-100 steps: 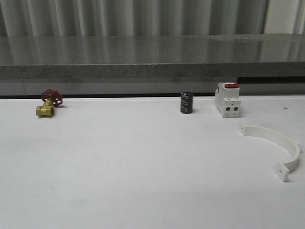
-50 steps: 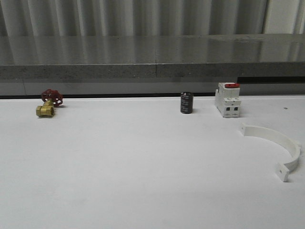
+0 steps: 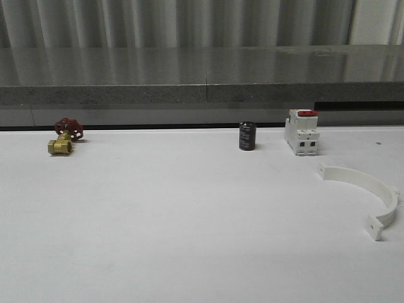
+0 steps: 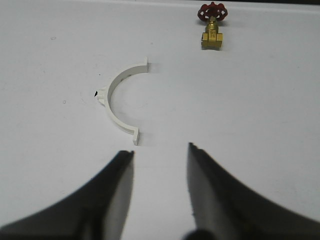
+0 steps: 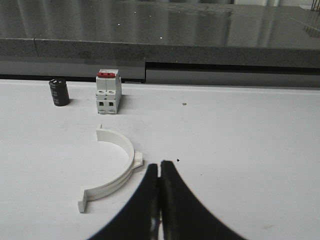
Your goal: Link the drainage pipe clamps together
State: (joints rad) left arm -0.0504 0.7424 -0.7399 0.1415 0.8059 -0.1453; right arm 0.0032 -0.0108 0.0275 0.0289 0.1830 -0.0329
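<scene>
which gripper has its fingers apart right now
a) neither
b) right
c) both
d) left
d) In the left wrist view the left gripper shows a clear gap between its fingers, while in the right wrist view the right gripper has its fingertips pressed together.

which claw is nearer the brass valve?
Left. The left claw, open, has the brass valve ahead of it beyond a clamp half. The right claw, shut, sits by the other clamp half.
</scene>
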